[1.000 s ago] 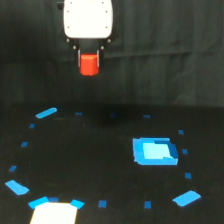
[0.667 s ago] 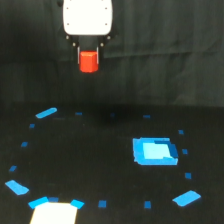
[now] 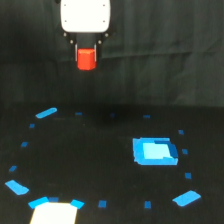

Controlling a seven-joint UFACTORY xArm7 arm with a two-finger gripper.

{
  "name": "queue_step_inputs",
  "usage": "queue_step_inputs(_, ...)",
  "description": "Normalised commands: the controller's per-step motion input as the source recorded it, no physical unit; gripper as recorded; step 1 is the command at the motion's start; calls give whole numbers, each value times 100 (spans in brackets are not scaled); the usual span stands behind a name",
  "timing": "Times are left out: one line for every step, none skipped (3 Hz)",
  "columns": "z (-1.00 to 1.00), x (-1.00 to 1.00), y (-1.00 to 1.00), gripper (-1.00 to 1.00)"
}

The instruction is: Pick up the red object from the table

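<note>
Hanging near the top of the frame, left of the middle, the gripper is holding the red object up in the air, well above the table. Its two dark jaws are pressing on the sides of the red block. The white robot body is sitting right above them. Down on the black table, a big blue patch is lying at the right, and small blue tape squares are ringing the dark middle.
</note>
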Motion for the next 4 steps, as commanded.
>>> queue_step_inputs(77, -29, -27, -100)
queue_step_inputs(92, 21, -29, -100)
queue_step_inputs(34, -8, 16, -100)
queue_step_inputs(100, 25, -10, -100)
